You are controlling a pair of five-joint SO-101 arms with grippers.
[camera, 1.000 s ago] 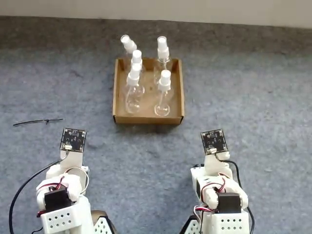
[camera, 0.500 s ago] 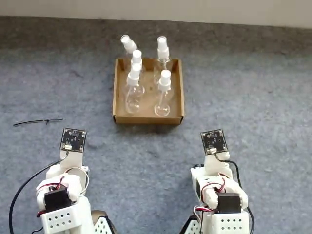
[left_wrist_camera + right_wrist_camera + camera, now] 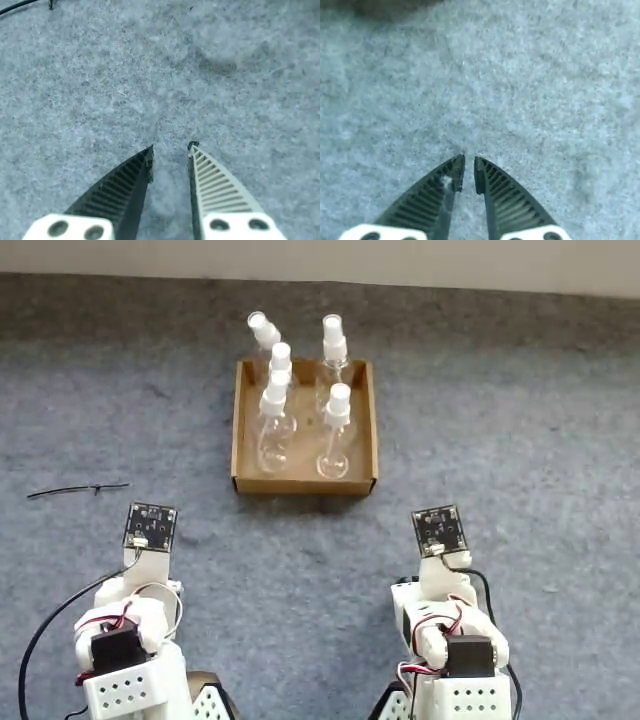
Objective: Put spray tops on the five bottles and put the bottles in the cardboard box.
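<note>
The cardboard box (image 3: 305, 484) sits on the grey carpeted desk (image 3: 520, 440) towards its far edge, about midway between the left and right edges. The five bottles (image 3: 275, 430) stand inside it, each with a white spray top (image 3: 339, 400) on. Three are along the box's left side and two along its right. Both arms are folded back at the near edge, well apart from the box and touching none of the bottles. The left arm (image 3: 130, 640) is near the near-left corner, the right arm (image 3: 450, 640) towards the near-right, and the box lies ahead of them, between the two. The left gripper (image 3: 171, 148) points down at bare carpet, its fingers slightly spread with a clear gap at the tips and nothing between them. The right gripper (image 3: 469, 159) also hangs over bare carpet, its fingers all but pressed together with only a sliver of gap, and it holds nothing. A thin black tie (image 3: 78, 490) lies near the left edge, just beyond the left arm.
</note>
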